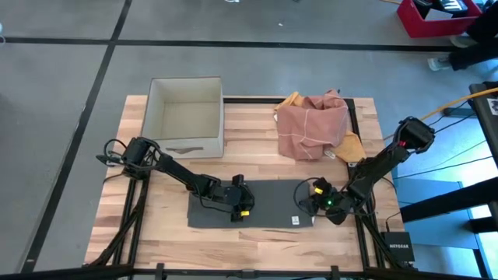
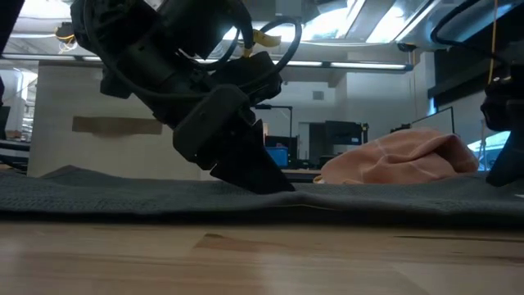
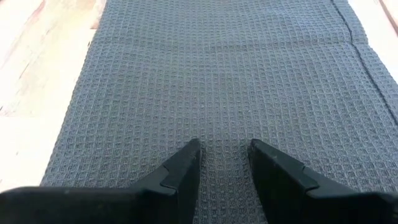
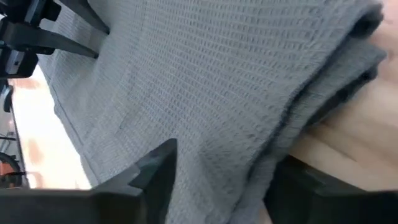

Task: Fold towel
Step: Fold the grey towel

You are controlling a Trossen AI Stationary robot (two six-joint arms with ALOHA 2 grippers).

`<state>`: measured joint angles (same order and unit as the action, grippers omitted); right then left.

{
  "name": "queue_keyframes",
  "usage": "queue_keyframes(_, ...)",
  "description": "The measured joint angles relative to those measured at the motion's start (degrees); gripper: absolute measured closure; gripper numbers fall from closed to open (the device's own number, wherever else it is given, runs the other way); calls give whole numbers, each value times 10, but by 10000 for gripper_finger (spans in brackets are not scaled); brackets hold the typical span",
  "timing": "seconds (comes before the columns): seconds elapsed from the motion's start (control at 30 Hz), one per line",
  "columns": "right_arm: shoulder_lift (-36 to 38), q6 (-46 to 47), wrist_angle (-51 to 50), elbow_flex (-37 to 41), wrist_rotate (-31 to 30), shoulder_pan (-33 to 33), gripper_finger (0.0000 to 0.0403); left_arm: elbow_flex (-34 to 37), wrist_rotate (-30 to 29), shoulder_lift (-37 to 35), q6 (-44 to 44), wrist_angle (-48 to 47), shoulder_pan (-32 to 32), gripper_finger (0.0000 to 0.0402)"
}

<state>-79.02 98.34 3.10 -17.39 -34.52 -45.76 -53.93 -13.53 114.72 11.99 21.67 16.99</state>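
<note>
White letters reading NETGEAR stand on a small black box [image 1: 399,246] on the table, at its near right corner in the high view. A small white tag at the grey towel's [image 1: 268,204] edge is too small to read

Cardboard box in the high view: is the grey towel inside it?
No. The grey towel lies flat on the table in front of the cardboard box, apart from it, with both grippers at it.
</note>
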Motion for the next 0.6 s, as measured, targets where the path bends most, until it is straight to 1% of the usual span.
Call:
queue_keyframes(0.1,-1,-10,-3,1,-14,0,265,0,0,0,0,1,0,270)
queue_keyframes(0.23,-1,-31,-9,2,-19,1,365,1,1,0,-1,16,0,270)
queue_keyframes(0.27,-2,-37,-10,3,-20,1,382,-1,2,0,-3,21,2,270)
queue_keyframes(0.3,-2,-41,-10,3,-20,1,388,-4,1,0,-5,28,2,270)
queue_keyframes(0.43,-1,-41,-8,2,-19,2,375,-31,2,0,-11,50,3,270)
queue_keyframes(0.6,6,-42,-10,2,-19,1,394,-52,2,24,-15,48,1,270)
